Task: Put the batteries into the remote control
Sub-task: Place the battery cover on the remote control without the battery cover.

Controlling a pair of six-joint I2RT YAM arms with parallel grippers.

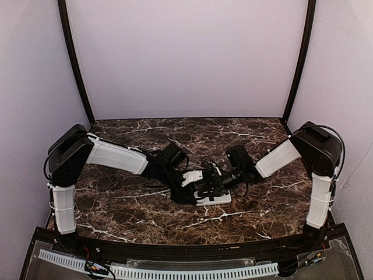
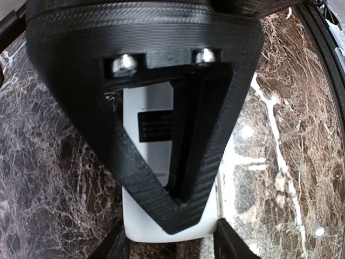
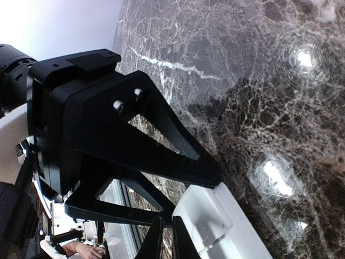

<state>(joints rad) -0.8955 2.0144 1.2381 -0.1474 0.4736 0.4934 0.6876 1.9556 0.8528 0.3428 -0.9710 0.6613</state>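
The remote control (image 1: 218, 199) lies on the marble table with its white back up. My left gripper (image 1: 197, 195) straddles one end of it. In the left wrist view its fingertips (image 2: 115, 246) press against both long sides of the remote (image 2: 141, 224). My right gripper (image 1: 214, 188) comes in from the right, its jaws closed together with the tip down on the remote's back (image 2: 177, 218). In the right wrist view the right gripper (image 3: 168, 240) is shut beside the remote (image 3: 242, 240), where an open recess with a coil spring (image 3: 207, 229) shows. No battery is in view.
Brown marble table (image 1: 145, 204) with pale walls on three sides and black posts at the back corners (image 1: 76, 70). A white slotted strip (image 1: 175, 271) runs along the near edge. Both arms cross the table's middle.
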